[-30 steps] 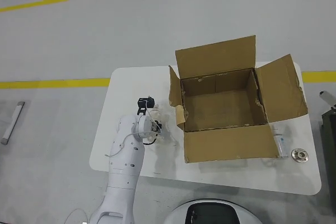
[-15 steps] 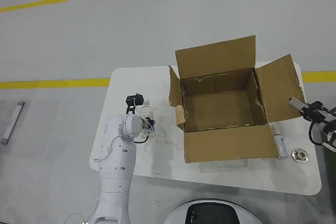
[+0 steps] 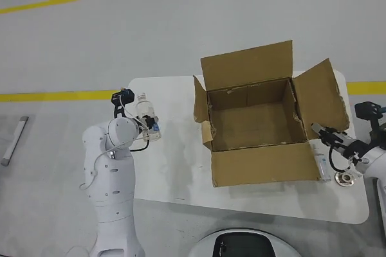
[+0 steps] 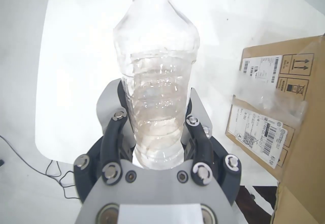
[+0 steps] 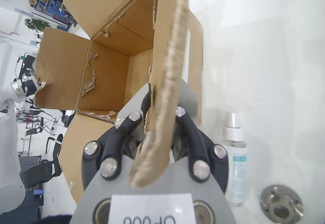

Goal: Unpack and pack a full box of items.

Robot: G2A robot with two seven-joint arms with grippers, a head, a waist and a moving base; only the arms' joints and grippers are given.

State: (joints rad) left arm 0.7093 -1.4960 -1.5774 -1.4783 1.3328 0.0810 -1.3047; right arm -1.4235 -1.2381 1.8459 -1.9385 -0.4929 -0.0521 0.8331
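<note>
**Bottle held by its base end over the counter's 10 o'clock corner**

The left tool (image 4: pixel 154 92) is clamped on the lower body of the clear bottle (image 4: pixel 156 44), near its base. In the top view the bottle is at 9 o'clock from the box (image 3: pixel 260 166), well apart from it and close to the edge of the counter (image 3: pixel 180 167). The right tool (image 5: pixel 167 94) sits astride the box's 3 o'clock flap (image 3: pixel 321 99). I cannot tell whether it grips the card.

Risks, as I judge them:
- The grip is far down the bottle, so most of its length overhangs. A quick swing could make it pivot or slide out.
- The ribbed wall looks thin, and a harder squeeze may buckle it.
- Laid on its side this near the edge, it could roll off.
- The flap is already ragged. A pull there may tear it or drag the box into the spray (image 3: pixel 320 164), which lies just beside the box's 4 o'clock corner, with the ring (image 3: pixel 344 178) near it.

The bottle's long axis runs in line with the left tool, cap away from the wrist. Seen from above, the cap points to 11 o'clock and the base to 5. How steeply it tips I cannot tell
</note>
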